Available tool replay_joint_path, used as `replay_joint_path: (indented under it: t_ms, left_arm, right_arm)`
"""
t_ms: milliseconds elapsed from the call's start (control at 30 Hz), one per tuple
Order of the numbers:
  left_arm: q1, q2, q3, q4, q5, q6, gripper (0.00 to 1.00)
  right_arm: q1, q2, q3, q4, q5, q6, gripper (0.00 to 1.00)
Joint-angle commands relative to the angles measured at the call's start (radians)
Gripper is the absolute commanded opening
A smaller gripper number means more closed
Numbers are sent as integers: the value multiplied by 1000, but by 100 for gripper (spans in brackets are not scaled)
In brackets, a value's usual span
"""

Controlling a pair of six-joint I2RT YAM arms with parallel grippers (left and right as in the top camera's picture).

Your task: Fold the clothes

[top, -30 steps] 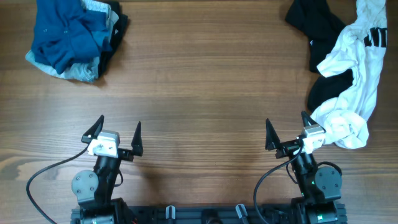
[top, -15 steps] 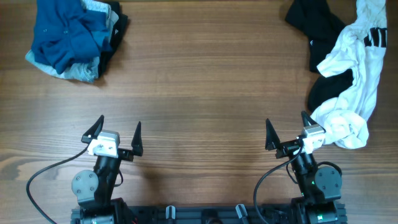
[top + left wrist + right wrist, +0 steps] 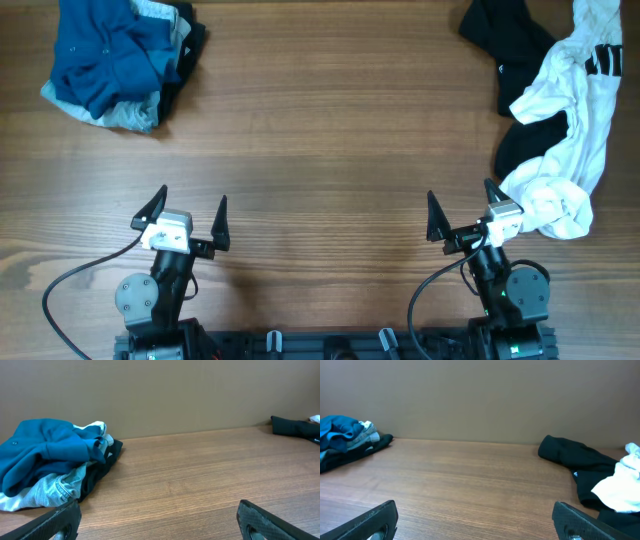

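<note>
Evidently nothing was grasped yet: the left gripper (image 3: 191,204) and right gripper (image 3: 460,200) sat at the near edge of the table (image 3: 330,150), jaws spread wide and empty. The blue pile (image 3: 105,55) lay far left and the white garment (image 3: 575,130) far right, apparently awaiting folding mid-table.

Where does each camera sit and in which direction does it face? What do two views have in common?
Overhead: above the table, facing straight down; both arms at the near edge, left hand and right hand open.
Left wrist: low on the left arm, facing across the table to the far wall; its fingers show in the bottom corners.
Right wrist: likewise, on the right arm.
Shared: both wrist views hold the blue pile at left and the black garment at right.
</note>
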Motion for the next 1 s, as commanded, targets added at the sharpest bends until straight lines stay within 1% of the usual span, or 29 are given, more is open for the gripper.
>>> replay_joint_path:
  t_ms: [0, 300, 400, 533, 700, 867, 900, 967]
  left_arm:
    - [-5, -7, -6, 0, 1, -10, 100]
    - [-5, -7, -6, 0, 2, -10, 100]
    - [-5, -7, -6, 0, 1, -10, 100]
    - [-5, -7, -6, 0, 2, -10, 100]
    - [-5, -7, -6, 0, 1, -10, 100]
    - [-5, -7, -6, 11, 32, -11, 100]
    - [-5, -7, -5, 16, 32, -19, 100]
    - [-5, -7, -2, 51, 36, -72, 100]
  right_arm:
    - [2, 3, -1, 3, 14, -12, 100]
    - [1, 3, -1, 3, 14, -12, 100]
    - [1, 3, -1, 3, 55, -50, 100]
    - [2, 3, -1, 5, 45, -39, 100]
    - [2, 3, -1, 52, 40, -29, 100]
    - [1, 3, 8, 192, 26, -41, 100]
    - [1, 3, 16, 211, 28, -41, 100]
    - [1, 3, 40, 229, 28, -41, 100]
